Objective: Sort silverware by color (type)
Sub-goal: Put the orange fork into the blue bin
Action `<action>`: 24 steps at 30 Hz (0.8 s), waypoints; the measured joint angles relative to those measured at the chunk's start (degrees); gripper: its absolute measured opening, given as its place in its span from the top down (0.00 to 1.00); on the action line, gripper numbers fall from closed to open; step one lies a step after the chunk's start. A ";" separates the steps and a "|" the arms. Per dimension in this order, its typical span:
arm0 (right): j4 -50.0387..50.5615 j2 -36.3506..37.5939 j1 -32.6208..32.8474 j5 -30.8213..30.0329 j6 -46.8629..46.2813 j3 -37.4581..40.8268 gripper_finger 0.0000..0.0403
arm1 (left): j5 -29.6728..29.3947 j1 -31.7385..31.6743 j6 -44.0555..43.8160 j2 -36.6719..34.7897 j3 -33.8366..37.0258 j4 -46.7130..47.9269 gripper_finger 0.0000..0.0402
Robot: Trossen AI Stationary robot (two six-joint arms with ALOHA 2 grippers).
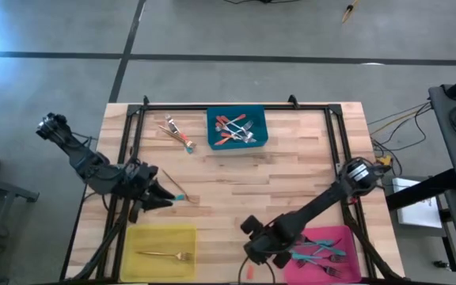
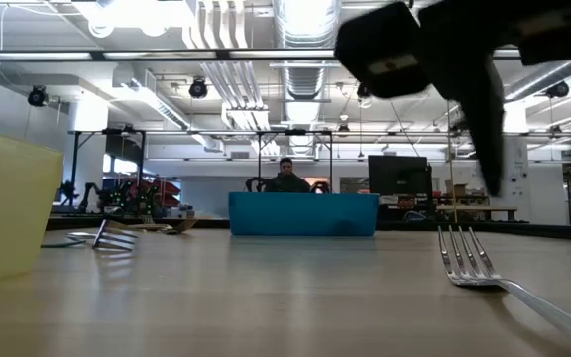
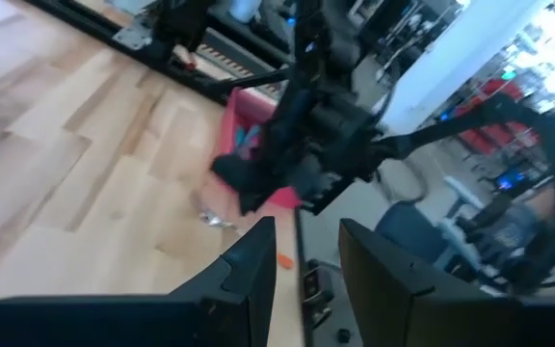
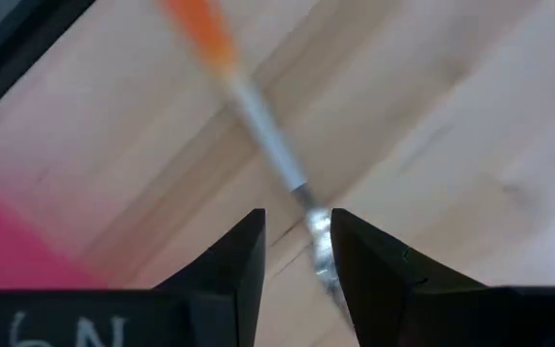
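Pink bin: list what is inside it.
The pink bin holds several teal-handled forks, lying loose and crossing each other. The right gripper and its arm cover the bin's left edge, so anything under them cannot be seen.

The table (image 1: 291,170) is pale wood laid in blocks of light and slightly darker tan, framed by black rails. Three bins sit on it: a blue bin (image 1: 237,129) holding forks with red-orange handles (image 1: 229,131) and silver heads, a yellow bin (image 1: 161,251) with one gold fork (image 1: 165,255), and a pink bin (image 1: 332,252) with teal-handled forks (image 1: 319,255). Another gold fork (image 1: 176,186) lies on bare wood. Both arms are black. In the right wrist view a fork with an orange handle (image 4: 258,116) and silver stem crosses the wood.
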State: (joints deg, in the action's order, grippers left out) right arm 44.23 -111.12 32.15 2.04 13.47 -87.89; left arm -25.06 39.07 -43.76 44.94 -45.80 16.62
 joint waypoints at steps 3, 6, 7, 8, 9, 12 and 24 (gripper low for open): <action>1.56 -0.99 -0.65 3.19 4.24 -0.01 0.73 | -0.57 0.02 -0.07 1.86 -0.43 -3.11 0.75; 1.45 -1.19 -1.13 3.29 6.08 -0.01 0.73 | -1.98 0.02 0.18 4.01 -1.57 -5.17 0.75; 1.30 -1.15 -1.21 3.05 7.18 -0.01 0.73 | -2.57 0.02 0.24 4.89 -2.15 -5.22 0.75; 1.26 -1.12 -1.27 2.64 8.36 -0.01 0.73 | -3.11 0.02 0.24 5.74 -2.65 -5.30 0.75; 1.32 -1.14 -1.33 2.39 9.19 -0.01 0.73 | -3.59 0.02 0.26 6.62 -3.11 -5.19 0.75; 1.30 -1.37 -1.45 2.38 11.27 -0.01 0.73 | -4.31 0.00 0.28 9.33 -4.57 -5.15 0.75; -0.47 -5.67 -2.55 2.79 15.94 0.08 0.73 | -6.32 0.02 3.59 18.38 -11.50 -5.00 0.75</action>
State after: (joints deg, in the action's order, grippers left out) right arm 43.76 -116.80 29.60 4.82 29.41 -87.81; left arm -31.38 39.09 -40.17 63.32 -57.30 11.62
